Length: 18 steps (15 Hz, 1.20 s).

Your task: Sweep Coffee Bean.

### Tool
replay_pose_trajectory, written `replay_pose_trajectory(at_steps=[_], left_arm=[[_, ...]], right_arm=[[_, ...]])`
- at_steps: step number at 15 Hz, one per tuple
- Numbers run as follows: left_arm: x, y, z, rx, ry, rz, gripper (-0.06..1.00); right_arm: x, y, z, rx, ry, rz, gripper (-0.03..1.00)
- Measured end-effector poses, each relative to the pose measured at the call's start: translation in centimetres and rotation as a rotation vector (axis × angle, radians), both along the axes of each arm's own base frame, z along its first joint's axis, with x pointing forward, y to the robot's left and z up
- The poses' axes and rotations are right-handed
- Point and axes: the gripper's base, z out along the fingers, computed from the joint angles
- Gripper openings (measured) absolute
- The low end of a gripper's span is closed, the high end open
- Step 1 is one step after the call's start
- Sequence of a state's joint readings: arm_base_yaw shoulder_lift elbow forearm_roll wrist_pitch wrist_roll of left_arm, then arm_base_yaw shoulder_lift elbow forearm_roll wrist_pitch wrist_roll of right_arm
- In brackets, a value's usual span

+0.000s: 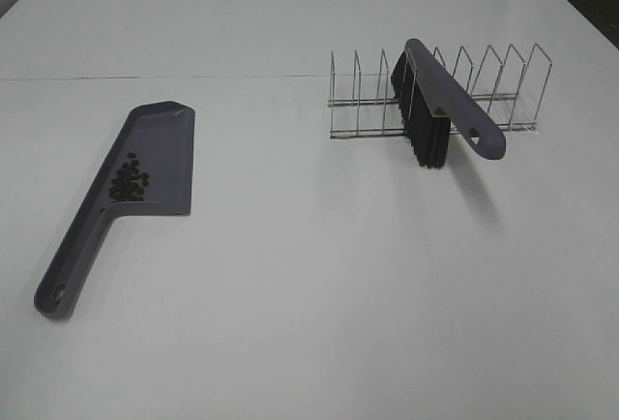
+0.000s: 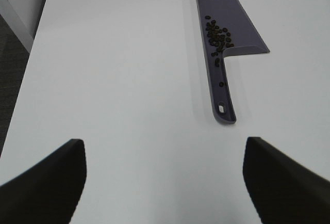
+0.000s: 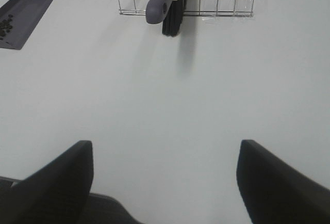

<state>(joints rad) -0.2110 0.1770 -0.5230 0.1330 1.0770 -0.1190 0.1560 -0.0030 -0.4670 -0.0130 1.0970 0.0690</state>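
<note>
Here, on a plain white surface (image 1: pixel 290 294), a heap of tiny dark brown-black oval coffee beans (image 1: pixel 129 180) lies inside the pan of a flat grey-purple plastic dustpan (image 1: pixel 160 149), gathered near the point where its long handle begins; a few beans sit on the handle itself, as the left wrist view shows. The left pincer (image 2: pixel 165 182) hangs wide open above bare surface, holding nothing, with the dustpan ahead of it and off to one side, well apart from its dark fingers (image 2: pixel 49 182). The right pincer (image 3: pixel 165 182) is likewise spread wide and empty, its two dark fingers (image 3: pixel 278 182) framing bare surface. Well ahead of it stands a thin silver wire rack with upright dividers (image 1: pixel 484 76), and a grey-purple plastic hand brush with black bristles (image 1: pixel 435 115) rests slotted between those dividers, its handle end jutting out toward the pincer and its bristles pointing down at the surface. The dustpan and the rack stand well apart from each other.
</note>
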Motion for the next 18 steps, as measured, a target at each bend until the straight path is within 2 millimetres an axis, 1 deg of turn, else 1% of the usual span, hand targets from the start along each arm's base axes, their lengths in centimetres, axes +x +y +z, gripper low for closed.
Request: replay_pose_trajectory(at_steps=[4, 10, 18], left_arm=[[-0.14, 0.03, 0.02, 0.001, -0.009, -0.002, 0.82], [-0.22, -0.42, -0.03, 0.015, -0.005, -0.074, 0.83], [-0.23, -0.47, -0.03, 0.014, -0.004, -0.077, 0.83]], right_arm=[[0.06, -0.16, -0.31, -0.027, 0.012, -0.006, 0.73], [0.09, -0.23, -0.42, -0.054, 0.015, 0.001, 0.73], [0.10, -0.29, -0.41, -0.062, 0.013, -0.002, 0.73]])
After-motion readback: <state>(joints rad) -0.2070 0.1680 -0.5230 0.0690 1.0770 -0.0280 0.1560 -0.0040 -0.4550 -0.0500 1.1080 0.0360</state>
